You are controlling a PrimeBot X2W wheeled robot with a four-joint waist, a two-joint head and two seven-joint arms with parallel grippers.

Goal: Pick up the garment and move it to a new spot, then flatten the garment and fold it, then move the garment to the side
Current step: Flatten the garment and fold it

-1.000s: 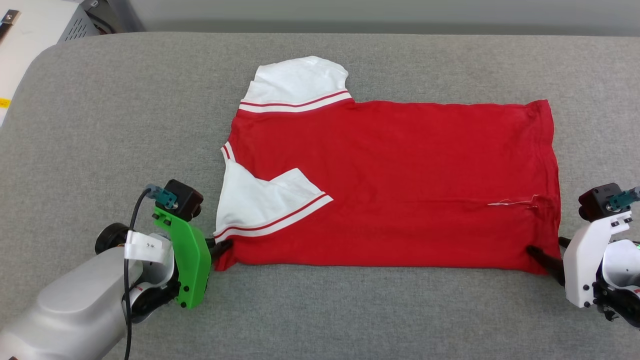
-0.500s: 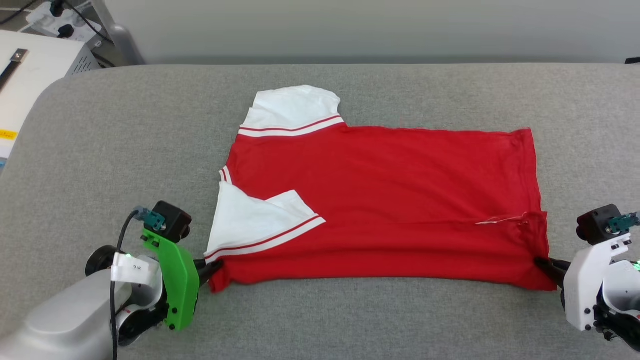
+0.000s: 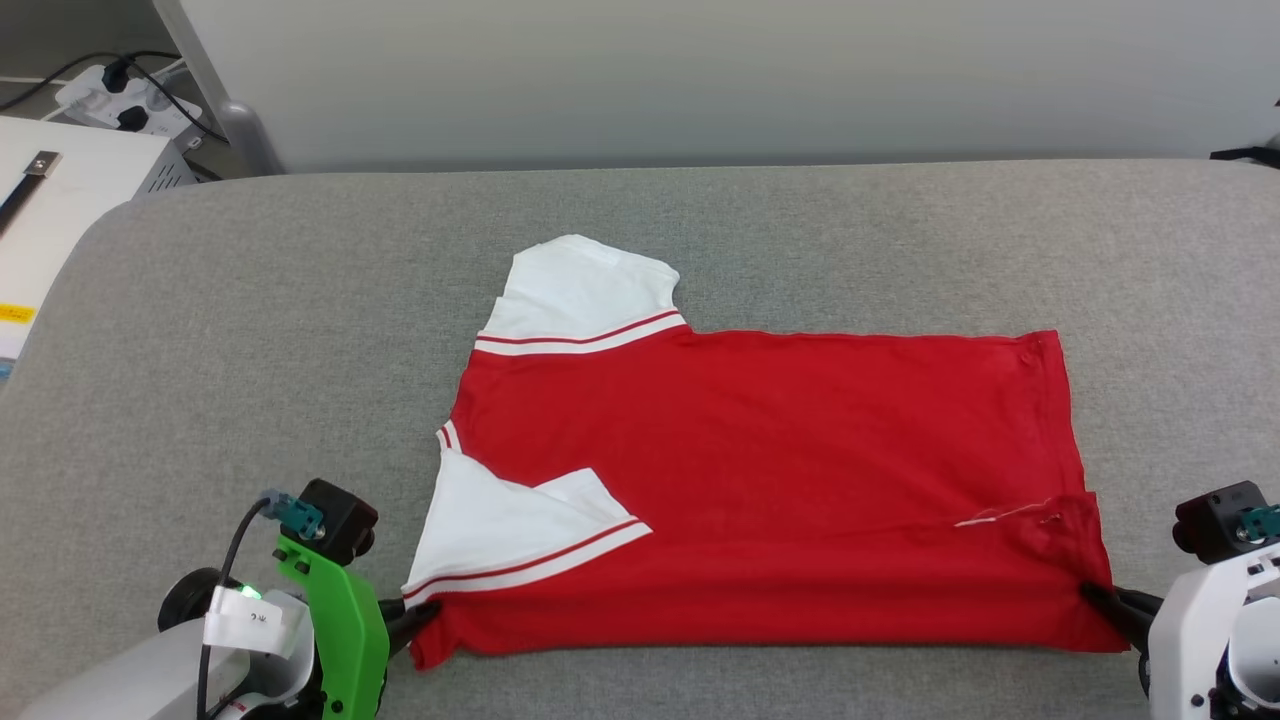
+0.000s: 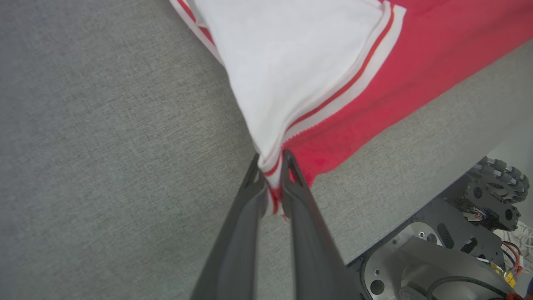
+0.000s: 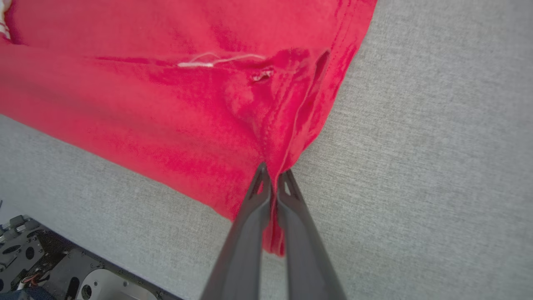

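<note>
Both grippers are clamped shut on the garment (image 3: 800,470). The left gripper (image 4: 270,161) is closed on the near corner, where a white sleeve (image 3: 510,530) is folded over the red body. The right gripper (image 5: 272,171) is closed on the near hem corner. The garment is laid flat and sideways in the middle of a grey padded surface (image 3: 250,350), with the far sleeve (image 3: 580,290) spread out. Flattening is judged largely done and one sleeve tucked in; the main folds and the move aside remain. A power strip (image 3: 110,95) is seen beyond the far left corner.
</note>
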